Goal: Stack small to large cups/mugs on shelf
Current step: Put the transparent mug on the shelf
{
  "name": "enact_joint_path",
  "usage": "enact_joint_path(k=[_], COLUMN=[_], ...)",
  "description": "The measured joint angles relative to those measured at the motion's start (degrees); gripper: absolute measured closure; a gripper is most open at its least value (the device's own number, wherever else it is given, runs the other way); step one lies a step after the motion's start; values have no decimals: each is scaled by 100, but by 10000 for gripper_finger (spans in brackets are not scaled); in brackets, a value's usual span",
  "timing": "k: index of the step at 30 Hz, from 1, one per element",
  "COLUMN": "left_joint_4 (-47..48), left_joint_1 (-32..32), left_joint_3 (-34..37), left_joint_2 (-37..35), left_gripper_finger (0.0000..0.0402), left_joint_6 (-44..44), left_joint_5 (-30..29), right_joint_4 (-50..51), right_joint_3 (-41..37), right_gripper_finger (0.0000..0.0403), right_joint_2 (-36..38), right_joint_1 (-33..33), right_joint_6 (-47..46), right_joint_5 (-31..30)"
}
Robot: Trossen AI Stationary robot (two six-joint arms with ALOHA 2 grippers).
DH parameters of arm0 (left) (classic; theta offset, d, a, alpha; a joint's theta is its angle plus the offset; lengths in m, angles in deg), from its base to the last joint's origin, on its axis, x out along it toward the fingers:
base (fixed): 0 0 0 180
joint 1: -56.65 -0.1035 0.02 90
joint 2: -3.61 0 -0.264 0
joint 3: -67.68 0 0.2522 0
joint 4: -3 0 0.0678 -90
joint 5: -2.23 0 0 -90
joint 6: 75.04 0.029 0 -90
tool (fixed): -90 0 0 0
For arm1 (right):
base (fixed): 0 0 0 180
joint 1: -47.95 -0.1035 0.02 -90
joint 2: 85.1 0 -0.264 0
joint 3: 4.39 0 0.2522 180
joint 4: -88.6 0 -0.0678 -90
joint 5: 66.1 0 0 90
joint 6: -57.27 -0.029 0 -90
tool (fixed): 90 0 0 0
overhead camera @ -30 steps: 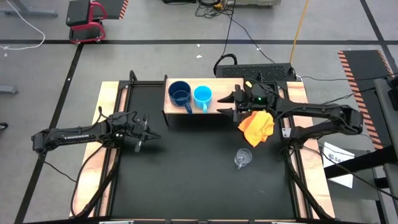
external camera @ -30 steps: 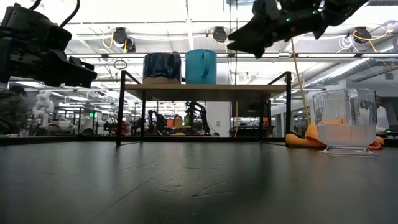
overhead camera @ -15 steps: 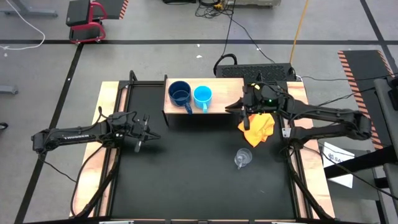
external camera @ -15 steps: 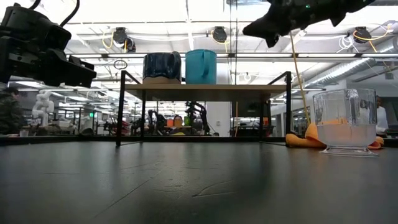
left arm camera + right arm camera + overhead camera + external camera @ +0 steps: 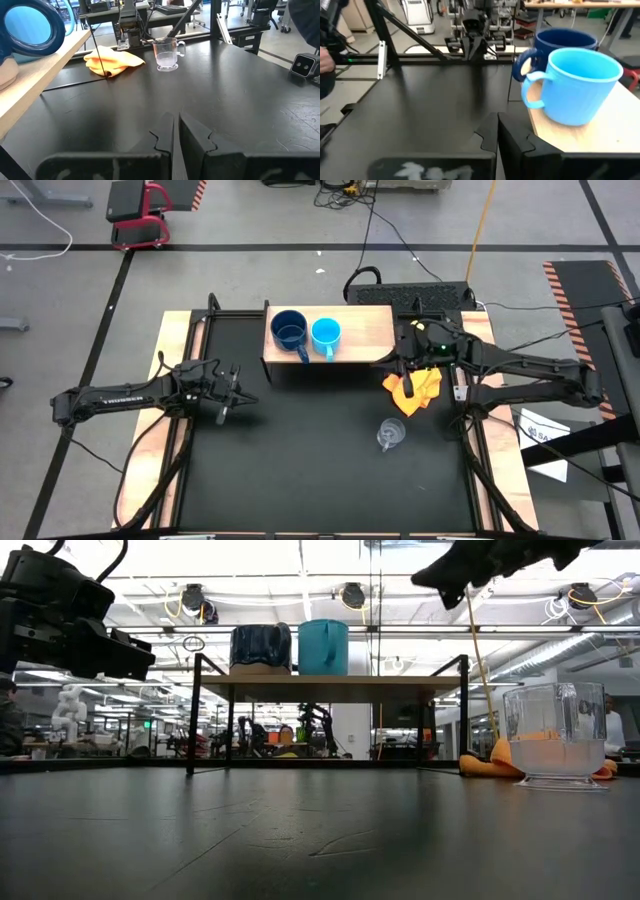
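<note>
High view: right gripper — fingers pressed together, holding nothing — hovers just beside the shelf, near the sky-blue mug; glass cup well apart.

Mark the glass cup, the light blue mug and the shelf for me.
glass cup [image 5: 390,434]: high view, its body.
light blue mug [image 5: 325,333]: high view, its open mouth.
shelf [image 5: 365,321]: high view, bare wooden top board.

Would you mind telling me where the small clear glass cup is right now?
In the high view the glass cup stands on the black table, right of centre, just in front of the orange cloth and well off the shelf.
</note>
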Motion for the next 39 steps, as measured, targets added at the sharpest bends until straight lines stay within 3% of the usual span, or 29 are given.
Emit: enact_joint_path(k=[7, 18, 32, 39], left_joint_4=[-9, -167, -199, -230], left_joint_1=[0, 1, 1, 1], left_joint_3=[0, 0, 0, 0], left_joint_2=[0, -2, -1, -2], left_gripper_finger=[371, 371, 371, 371], left_joint_6=[2, -2, -3, -19], left_joint_5=[0, 0, 0, 0], right_joint_4=[-525, -2388, -2984, -3625], right_joint_3=[-522, -1906, -2040, -2503], right_gripper_finger=[403, 403, 403, 403], right_joint_2=[339, 486, 125, 154], right_joint_1=[-63, -64, -680, -660], right_joint_6=[-109, -739, -463, -542], right_joint_5=[-15, -2, -37, -188])
